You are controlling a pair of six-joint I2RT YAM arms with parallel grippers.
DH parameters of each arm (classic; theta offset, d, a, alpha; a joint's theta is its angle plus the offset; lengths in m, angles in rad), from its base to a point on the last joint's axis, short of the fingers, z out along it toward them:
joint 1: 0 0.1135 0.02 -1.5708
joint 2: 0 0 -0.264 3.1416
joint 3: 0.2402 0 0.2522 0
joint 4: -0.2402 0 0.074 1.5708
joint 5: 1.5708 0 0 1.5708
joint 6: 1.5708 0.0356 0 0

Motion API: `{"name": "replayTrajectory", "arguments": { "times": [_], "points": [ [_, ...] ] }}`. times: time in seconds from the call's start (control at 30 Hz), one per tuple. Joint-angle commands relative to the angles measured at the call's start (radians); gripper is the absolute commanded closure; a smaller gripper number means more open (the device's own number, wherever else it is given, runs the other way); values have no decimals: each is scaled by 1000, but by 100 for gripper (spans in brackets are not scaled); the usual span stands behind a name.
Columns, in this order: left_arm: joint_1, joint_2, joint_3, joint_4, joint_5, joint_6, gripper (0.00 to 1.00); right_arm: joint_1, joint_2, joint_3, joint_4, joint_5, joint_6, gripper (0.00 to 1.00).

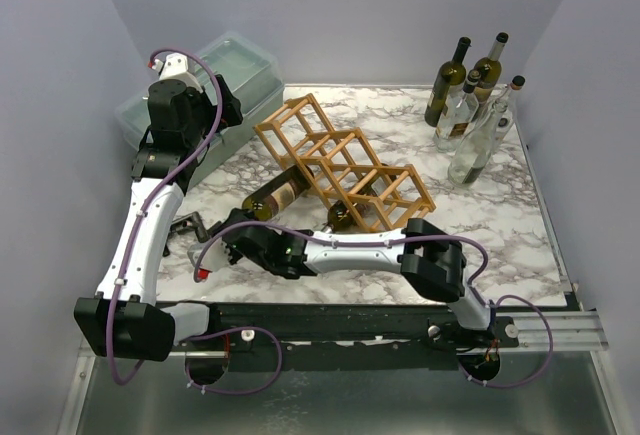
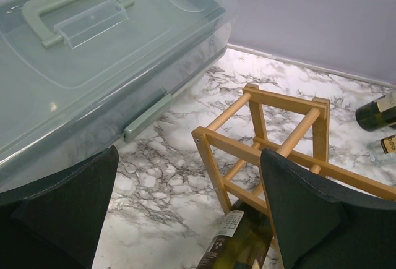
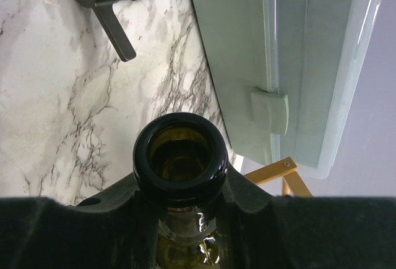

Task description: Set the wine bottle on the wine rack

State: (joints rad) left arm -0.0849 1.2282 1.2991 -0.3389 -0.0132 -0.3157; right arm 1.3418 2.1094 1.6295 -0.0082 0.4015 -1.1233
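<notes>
The right gripper (image 3: 179, 210) hides the bottle (image 3: 145, 164) below its mouth. The rack (image 2: 320, 133) runs off the left wrist view's right edge.

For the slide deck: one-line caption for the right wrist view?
Right pincer shut on the neck of a dark bottle, open mouth facing the camera; marble table and plastic bin beyond.

One wooden wine rack (image 1: 345, 165) sits on the one table (image 1: 520, 245). Bottles, I make seven. Five stand clustered in the far right corner: two green bottles (image 1: 447, 83) and three clear bottles (image 1: 475, 140). Two lie down at the rack: a dark wine bottle (image 1: 282, 193) and a second lying bottle (image 1: 340, 217), only its base showing. One lidded plastic box (image 1: 250, 60). One grey metal lever (image 1: 187, 223). Two arms (image 1: 350, 250), with one left tool (image 2: 189, 157) and one right tool (image 3: 180, 201).
</notes>
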Motion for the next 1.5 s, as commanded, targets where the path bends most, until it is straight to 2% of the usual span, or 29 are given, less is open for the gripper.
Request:
{"name": "replayTrajectory", "arguments": {
  "times": [0.0, 0.37, 1.1, 1.47],
  "points": [
    [6, -24, 5, 3, 12, -11, 2, 6, 11, -7, 91, 97, -103, 99],
    [6, -28, 2, 3, -2, -5, 2, -10, 40, -52, 157, 121, -182, 99],
    [7, -30, 3, 3, 10, -13, 2, -72, 113, -5, 125, 210, -223, 99],
    [7, -29, 2, 3, 8, -12, 1, -112, 112, -25, 90, 181, -237, 99]
  ]
}}
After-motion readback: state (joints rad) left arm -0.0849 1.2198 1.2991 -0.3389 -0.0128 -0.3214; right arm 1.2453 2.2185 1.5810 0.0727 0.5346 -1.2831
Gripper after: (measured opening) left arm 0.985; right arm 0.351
